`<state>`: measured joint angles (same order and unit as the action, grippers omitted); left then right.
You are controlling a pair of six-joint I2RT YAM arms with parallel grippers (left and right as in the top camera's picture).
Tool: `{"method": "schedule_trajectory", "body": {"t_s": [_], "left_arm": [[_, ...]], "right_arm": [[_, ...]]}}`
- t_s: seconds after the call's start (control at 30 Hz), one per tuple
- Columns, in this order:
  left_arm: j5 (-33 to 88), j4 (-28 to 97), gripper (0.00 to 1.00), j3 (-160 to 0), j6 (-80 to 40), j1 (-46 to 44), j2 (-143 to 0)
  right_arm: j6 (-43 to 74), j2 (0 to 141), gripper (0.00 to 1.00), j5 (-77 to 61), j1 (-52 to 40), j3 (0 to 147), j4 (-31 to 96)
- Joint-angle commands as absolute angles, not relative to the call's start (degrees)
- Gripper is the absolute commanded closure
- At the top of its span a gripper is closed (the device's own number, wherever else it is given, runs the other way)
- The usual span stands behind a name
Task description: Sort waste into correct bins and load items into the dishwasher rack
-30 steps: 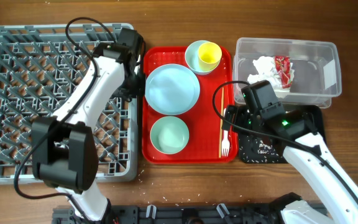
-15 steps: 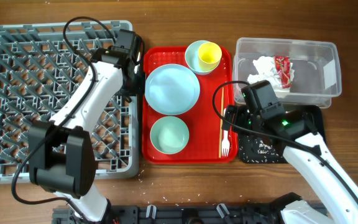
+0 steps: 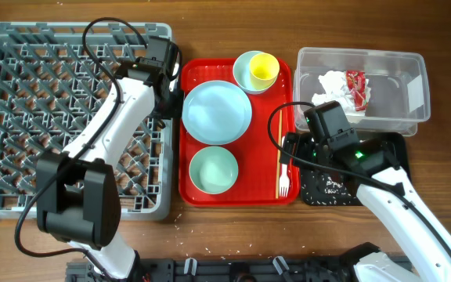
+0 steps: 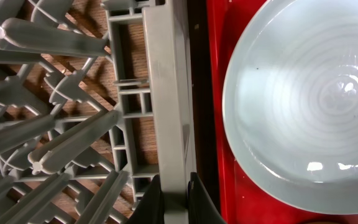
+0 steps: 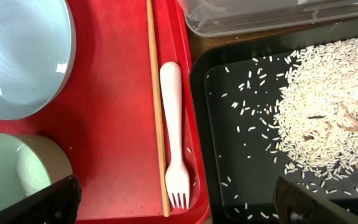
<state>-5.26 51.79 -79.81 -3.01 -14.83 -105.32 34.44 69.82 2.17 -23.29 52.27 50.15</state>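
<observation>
Swings rack [image 3: 30,117] squarer and farther back than a second ago, left hand [image 4: 178,208] pinched narrow on its right wall just beside plate [image 3: 216,112] on red tray [image 3: 265,117], right hand [image 5: 176,205] spread wide above fork [image 5: 173,124]; risks shoving red tray and jolting plate if dragged right.

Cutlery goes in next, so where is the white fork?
Overhead, the fork lies at the red tray's right edge, just right of the chopsticks, with the black tray beside it.
</observation>
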Motion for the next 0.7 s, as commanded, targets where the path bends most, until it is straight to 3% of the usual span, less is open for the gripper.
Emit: {"method": "schedule_trajectory", "body": {"t_s": [0.0,0.13,0.67], "left_arm": [[-2.8,49.9,0.96,-78.0,5.1,-15.6,-108.7],[-2.6,49.9,0.96,-78.0,-0.9,-15.7,-108.7],[-0.7,50.1,0.96,-78.0,-3.7,-18.6,-108.7]], "right_arm": [[34.7,70.0,0.00,2.9,-23.0,52.9,50.1],[34.6,70.0,0.00,2.9,-23.0,52.9,50.1],[34.7,70.0,0.00,2.9,-23.0,52.9,50.1]]}}
